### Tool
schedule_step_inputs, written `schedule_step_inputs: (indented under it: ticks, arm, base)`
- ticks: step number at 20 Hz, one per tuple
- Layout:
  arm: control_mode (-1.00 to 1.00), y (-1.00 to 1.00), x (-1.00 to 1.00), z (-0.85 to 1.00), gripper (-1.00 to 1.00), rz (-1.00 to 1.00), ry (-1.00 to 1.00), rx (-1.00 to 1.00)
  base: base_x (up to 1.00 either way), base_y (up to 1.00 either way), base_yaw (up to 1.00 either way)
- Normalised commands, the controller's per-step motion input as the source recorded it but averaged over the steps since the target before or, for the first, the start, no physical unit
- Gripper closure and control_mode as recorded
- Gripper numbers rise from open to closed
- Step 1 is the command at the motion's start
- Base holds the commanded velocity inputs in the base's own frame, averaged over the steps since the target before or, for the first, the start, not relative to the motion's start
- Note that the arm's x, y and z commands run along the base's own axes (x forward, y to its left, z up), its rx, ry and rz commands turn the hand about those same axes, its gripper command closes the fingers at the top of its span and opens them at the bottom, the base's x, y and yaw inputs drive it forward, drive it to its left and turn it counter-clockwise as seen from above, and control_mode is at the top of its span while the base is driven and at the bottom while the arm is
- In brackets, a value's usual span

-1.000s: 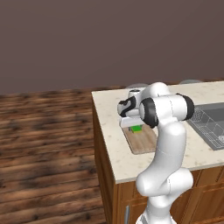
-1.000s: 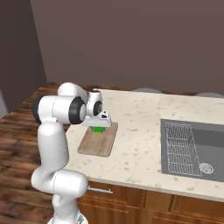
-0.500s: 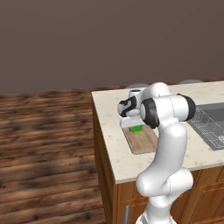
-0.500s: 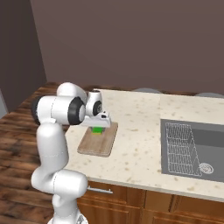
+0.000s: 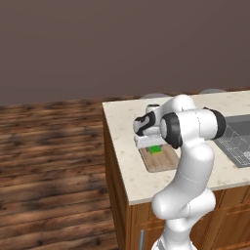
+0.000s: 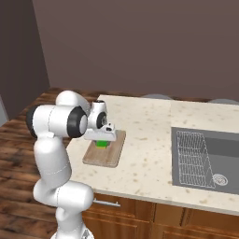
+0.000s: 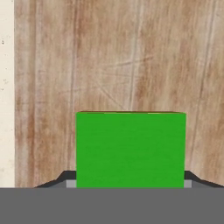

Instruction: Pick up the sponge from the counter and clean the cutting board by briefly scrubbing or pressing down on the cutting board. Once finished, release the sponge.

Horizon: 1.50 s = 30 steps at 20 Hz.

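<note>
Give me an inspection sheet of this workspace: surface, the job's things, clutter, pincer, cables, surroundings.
Surface: beige speckled counter on brown wooden cabinets; a sink with a wire rack is set into it to the robot's right.
Job's things: cutting board lies flat near the counter's left end; green sponge is over the board, between the pincer's fingers.
Clutter: nothing seen.
Pincer: pincer shut on the sponge, pointing down at the board; whether the sponge presses the wood cannot be told.
Cables: nothing seen.
Surroundings: dark plank floor to the left, plain dark wall behind.
</note>
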Motion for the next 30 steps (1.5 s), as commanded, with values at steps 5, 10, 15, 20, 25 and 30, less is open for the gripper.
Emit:
schedule_step_inputs:
  ticks: [5, 10, 15, 20, 25, 30]
  arm:
    - [-1.00, 0.00, -0.44, -0.67, 1.00, 0.00, 0.08, 0.00]
    - [-1.00, 0.00, -0.46, -0.37, 1.00, 0.00, 0.01, 0.00]
    - [-1.00, 0.00, -0.68, -0.34, 1.00, 0.00, 0.00, 0.00]
    - [-1.00, 0.00, -0.66, -0.49, 1.00, 0.00, 0.03, 0.00]
    - [-1.00, 0.00, -0.47, -0.65, 1.00, 0.00, 0.07, 0.00]
    - [-1.00, 0.00, -0.30, -0.30, 1.00, 0.00, 0.01, 0.00]
  base:
    - [0.00, 0.00, 0.00]
    - [0.00, 0.00, 0.00]
    - [0.00, 0.00, 0.00]
    - [0.00, 0.00, 0.00]
    - [0.00, 0.00, 0.00]
    - [0.00, 0.00, 0.00]
